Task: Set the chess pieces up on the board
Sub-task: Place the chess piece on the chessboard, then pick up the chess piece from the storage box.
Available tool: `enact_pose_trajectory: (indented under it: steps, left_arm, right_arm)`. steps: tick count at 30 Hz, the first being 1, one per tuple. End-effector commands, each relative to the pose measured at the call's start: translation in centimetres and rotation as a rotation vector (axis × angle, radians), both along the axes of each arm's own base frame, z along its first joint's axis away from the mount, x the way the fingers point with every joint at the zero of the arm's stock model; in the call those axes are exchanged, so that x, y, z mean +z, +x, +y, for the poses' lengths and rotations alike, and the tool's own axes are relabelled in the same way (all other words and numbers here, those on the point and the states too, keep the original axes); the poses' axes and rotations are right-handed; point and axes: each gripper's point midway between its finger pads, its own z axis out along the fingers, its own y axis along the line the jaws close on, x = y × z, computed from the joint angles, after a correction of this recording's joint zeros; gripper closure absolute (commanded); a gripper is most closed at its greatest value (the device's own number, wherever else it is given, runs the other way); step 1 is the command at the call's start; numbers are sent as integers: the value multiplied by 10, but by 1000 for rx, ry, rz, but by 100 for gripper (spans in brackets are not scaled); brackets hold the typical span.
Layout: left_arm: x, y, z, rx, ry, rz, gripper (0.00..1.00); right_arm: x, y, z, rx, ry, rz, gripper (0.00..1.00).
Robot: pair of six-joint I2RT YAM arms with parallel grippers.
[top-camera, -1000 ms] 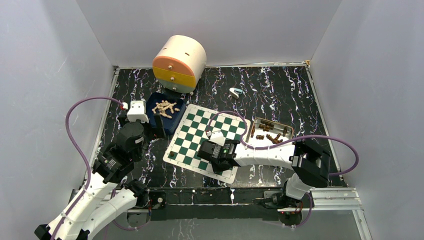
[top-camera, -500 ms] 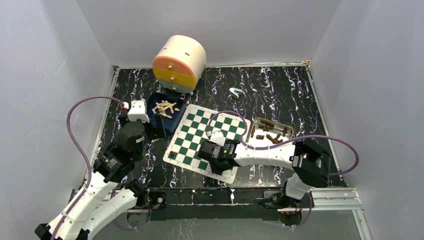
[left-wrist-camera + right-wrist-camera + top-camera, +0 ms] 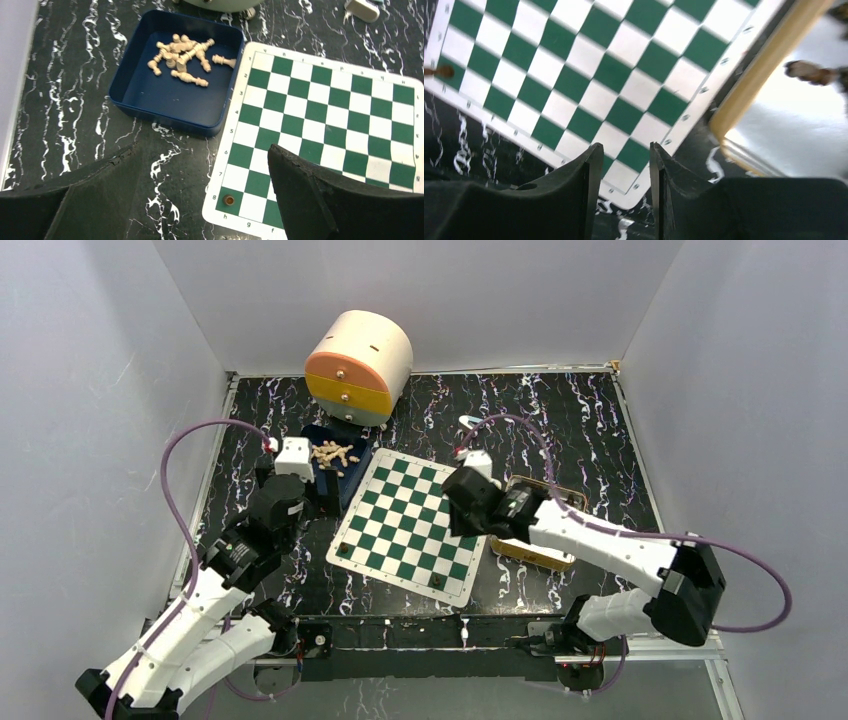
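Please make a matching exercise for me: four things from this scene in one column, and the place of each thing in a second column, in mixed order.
Things:
1. pale chess pieces
2. most dark chess pieces
3. chessboard
4. round drawer box

Places:
a. in the yellow-rimmed tray
b. at the back, behind the blue tray
c. between the two trays
d. in the blue tray

Pairs: 1-d; 2-a; 3-c; 4-b

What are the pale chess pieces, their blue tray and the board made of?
The pale chess pieces look like turned wood, matte beige with rounded lathe profiles. The blue tray seems moulded plastic: smooth walls, rounded corners, slight sheen. The board looks like a thin printed mat, perhaps vinyl; it lies very flat.
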Motion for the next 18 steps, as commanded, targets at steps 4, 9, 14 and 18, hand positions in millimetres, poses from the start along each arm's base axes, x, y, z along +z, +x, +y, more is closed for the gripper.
enact_pose_trajectory:
  steps: [4, 9, 14, 18]
  left_arm:
    - [-19, 3, -22, -117, 29, 61, 7]
    - [-24, 4, -14, -85, 70, 68, 4]
    - [-26, 2, -10, -86, 88, 68, 4]
    - [-23, -1, -10, -98, 69, 45, 4]
  right_arm:
    - [28, 66, -83, -176, -38, -108, 56]
    - [18, 105, -144, -324, -59, -114, 59]
    - [-6, 124, -174, -412, -47, -52, 62]
    - [-22, 132, -173, -422, -8, -22, 63]
